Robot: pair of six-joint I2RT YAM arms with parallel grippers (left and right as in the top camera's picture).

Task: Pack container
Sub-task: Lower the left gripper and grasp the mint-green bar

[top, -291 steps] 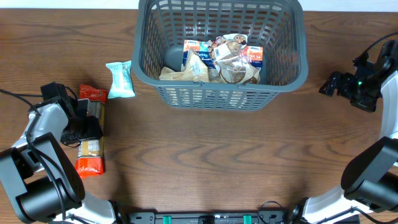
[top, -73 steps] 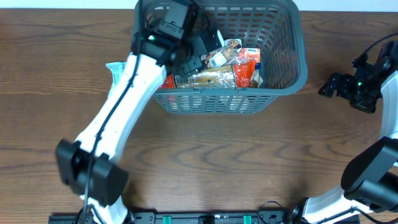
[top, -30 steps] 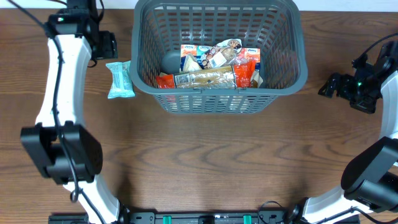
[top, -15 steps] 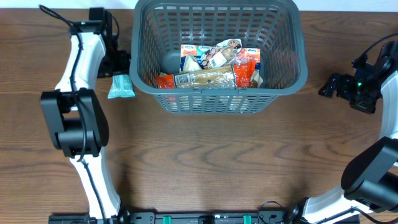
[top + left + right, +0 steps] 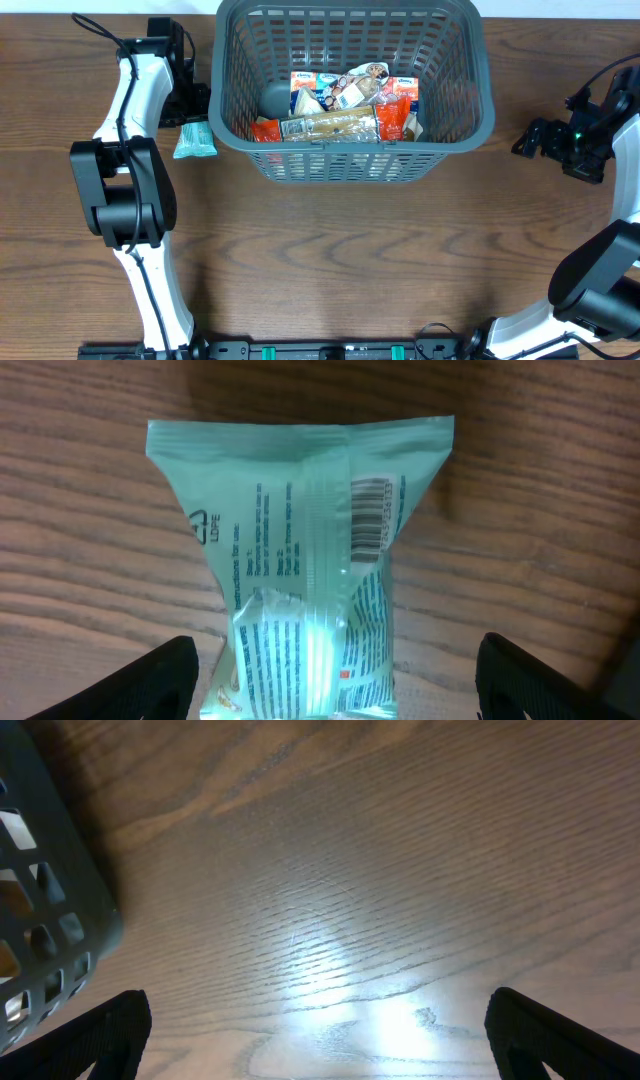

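Over to the container [image 5: 352, 150]: big dark grey basket, upright at the far edge of the wooden table [image 5: 350, 270], slotted walls all round, thick rim on top. Loaded already with a heap of snack packets. Along the near side of its floor, a long packet with orange ends [image 5: 335, 126], lying crosswise. Behind that, white-and-blue packets [image 5: 312, 84] jumbled together, and bare grey floor showing at the left side.

Outside the container, just to its left: one teal packet [image 5: 193, 142], flat on the wood. Right up against the left wall or a sliver off it, hard to call from overhead.

Hanging directly above that packet, the left gripper [image 5: 335, 690]. Fingers [image 5: 150, 680] flung wide apart, one tip out on each side of the packet, gripping nothing at all. From the wrist view, plenty of detail: back seam facing up, barcode [image 5: 368, 515] and small print showing, a patch of glare on the film near the lower end. Clear wood visible between each tip and the packet's edges.

Well off to the right of the container, the right gripper [image 5: 325, 1045], well above bare wood. Fingers [image 5: 95, 1040] spread just as wide, nothing between them, nothing held. Only a corner of the container's lattice wall peeking in at the left of that wrist view, a bright sheen on the table grain beside it.
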